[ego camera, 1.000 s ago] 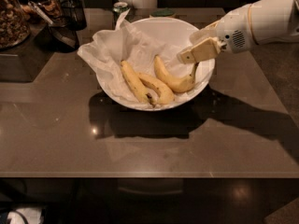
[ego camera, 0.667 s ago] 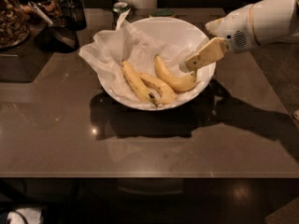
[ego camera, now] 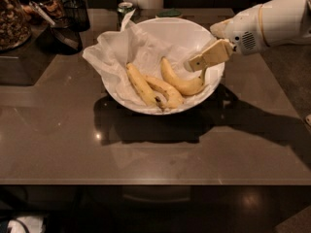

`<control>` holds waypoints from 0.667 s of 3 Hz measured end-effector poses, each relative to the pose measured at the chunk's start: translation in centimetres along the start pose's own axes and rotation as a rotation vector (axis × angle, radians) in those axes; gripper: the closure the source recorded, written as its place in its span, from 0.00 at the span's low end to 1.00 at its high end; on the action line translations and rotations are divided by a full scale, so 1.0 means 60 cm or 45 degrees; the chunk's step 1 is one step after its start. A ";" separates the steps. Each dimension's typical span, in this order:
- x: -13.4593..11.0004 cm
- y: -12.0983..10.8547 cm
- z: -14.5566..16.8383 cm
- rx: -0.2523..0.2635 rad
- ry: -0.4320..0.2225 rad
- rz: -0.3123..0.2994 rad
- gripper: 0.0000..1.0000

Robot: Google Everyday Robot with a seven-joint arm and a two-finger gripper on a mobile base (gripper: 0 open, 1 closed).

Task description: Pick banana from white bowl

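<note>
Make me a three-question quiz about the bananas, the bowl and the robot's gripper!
1. Where is the robot's tan gripper?
A. Under the table
B. Over the glossy round white bowl, by the stem of the big curved yellow banana
C. On the floor

2. How many yellow bananas are in the bowl?
A. One
B. Five
C. Three

3. How is the big curved banana?
A. Lying unpeeled in the bowl
B. Peeled
C. Cut in slices

Answers:
1 B: the gripper hangs over the bowl beside that stem.
2 C: the curved one, a slim banana and a stubby banana lie on the crumpled white paper.
3 A: it rests whole on the paper.
</note>
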State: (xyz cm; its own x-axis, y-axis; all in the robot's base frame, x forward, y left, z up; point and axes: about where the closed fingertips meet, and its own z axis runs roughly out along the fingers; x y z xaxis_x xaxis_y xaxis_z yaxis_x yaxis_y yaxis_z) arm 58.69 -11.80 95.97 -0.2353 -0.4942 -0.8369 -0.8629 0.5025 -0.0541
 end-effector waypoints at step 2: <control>0.000 0.000 0.000 0.000 0.000 0.000 0.34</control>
State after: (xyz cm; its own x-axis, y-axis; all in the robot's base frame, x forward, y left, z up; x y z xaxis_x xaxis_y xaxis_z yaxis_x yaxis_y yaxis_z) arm 58.69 -11.79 95.97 -0.2352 -0.4942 -0.8369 -0.8630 0.5023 -0.0541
